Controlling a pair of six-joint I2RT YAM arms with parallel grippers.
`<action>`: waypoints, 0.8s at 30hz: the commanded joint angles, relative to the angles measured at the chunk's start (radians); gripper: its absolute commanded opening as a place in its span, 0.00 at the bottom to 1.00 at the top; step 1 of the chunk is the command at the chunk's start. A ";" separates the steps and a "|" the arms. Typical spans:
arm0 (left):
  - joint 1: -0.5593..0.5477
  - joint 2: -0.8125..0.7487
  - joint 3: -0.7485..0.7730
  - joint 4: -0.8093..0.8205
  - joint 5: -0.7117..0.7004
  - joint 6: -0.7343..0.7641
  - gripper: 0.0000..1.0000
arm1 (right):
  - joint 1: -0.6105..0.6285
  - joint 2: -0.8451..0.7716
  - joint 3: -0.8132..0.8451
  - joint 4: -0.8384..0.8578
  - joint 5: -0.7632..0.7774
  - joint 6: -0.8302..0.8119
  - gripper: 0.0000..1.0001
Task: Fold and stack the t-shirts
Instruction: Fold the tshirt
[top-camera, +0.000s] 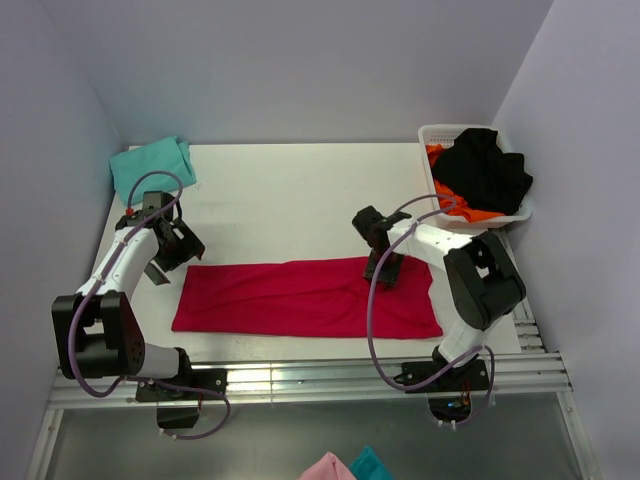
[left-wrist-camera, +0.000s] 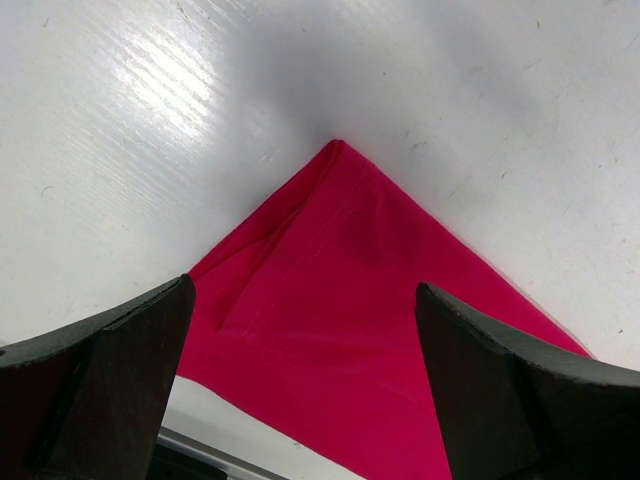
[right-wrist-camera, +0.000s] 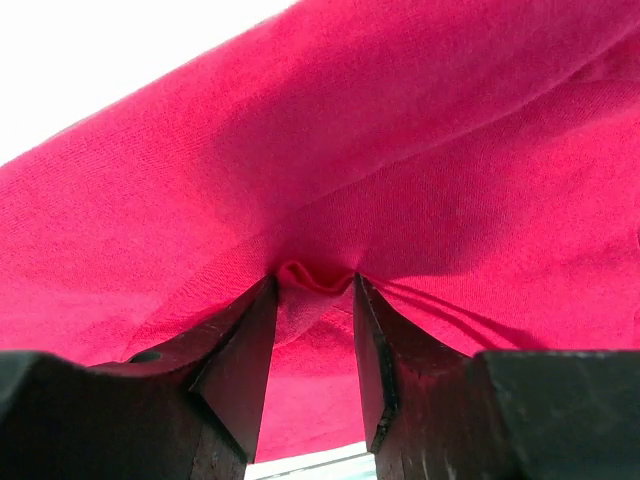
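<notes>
The crimson-red t-shirt (top-camera: 290, 298) lies as a long folded strip across the near part of the table. The teal t-shirt (top-camera: 152, 165) lies folded at the far left corner. My left gripper (top-camera: 178, 250) is open and empty, just above the strip's far left corner; that corner (left-wrist-camera: 350, 300) shows between its spread fingers (left-wrist-camera: 303, 290). My right gripper (top-camera: 383, 272) is pressed down on the strip's right part near its far edge. In the right wrist view its fingers (right-wrist-camera: 314, 280) pinch a small ridge of the red cloth (right-wrist-camera: 350, 150).
A white basket (top-camera: 430, 132) at the far right holds a black garment (top-camera: 485, 165) and an orange one (top-camera: 470, 212). Walls close off the left, back and right. A metal rail (top-camera: 300, 378) runs along the near edge. Pink and teal cloth (top-camera: 345, 467) shows below the table.
</notes>
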 joint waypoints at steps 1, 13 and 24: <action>0.001 -0.001 0.038 0.018 0.015 0.013 0.98 | -0.005 0.003 0.022 0.013 0.033 0.004 0.43; 0.001 0.001 0.041 0.020 0.005 0.019 0.98 | -0.004 0.018 0.106 -0.019 0.023 0.000 0.00; 0.003 0.013 0.036 0.037 0.001 0.019 0.98 | 0.045 -0.092 0.068 -0.090 -0.034 0.023 0.00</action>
